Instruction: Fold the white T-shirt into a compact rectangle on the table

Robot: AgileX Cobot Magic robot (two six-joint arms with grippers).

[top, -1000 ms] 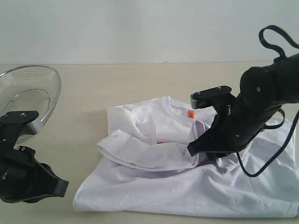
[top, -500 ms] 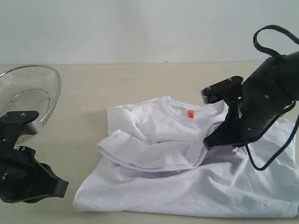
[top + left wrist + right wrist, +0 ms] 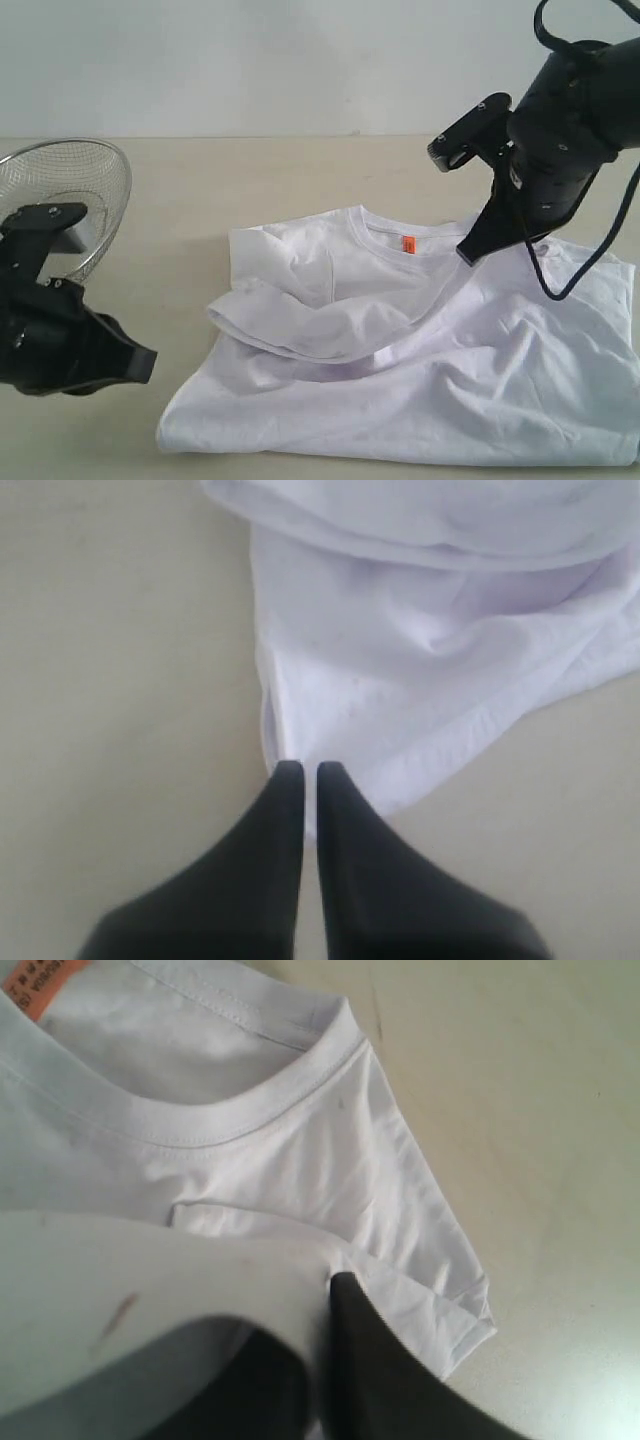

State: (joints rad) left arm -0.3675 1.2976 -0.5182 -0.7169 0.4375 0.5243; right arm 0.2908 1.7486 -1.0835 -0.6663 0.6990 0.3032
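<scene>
Fabric of the white T-shirt (image 3: 480,380) is pinched in the right claw (image 3: 468,256), whose jaws are pressed together on a fold near the shoulder, just beside the collar (image 3: 400,225). From that raised grip a ridge of cloth slopes down across the chest. In the right wrist view, the shirt (image 3: 250,1160) drapes over one side of the claw (image 3: 330,1280), and a dark finger (image 3: 370,1360) bears against the cloth from the other side. The ribbed collar (image 3: 230,1120) and the orange neck tag (image 3: 40,985) lie close by.

The shirt rests on the pale beige table (image 3: 250,170), from the middle to the right of the exterior view, with the collar on the far side and the tag (image 3: 407,243) showing inside it. Its left portion is folded inward over the chest in loose layers.

The left claw (image 3: 140,365) hangs low over the table, left of the shirt's near corner and apart from it. Its jaws are pressed together with only a thin slit and nothing between them. In the left wrist view, the tips of this claw (image 3: 301,768) point at the hemmed edge of the shirt (image 3: 420,650). A wire-mesh basket (image 3: 70,190) stands tilted at the far left.
</scene>
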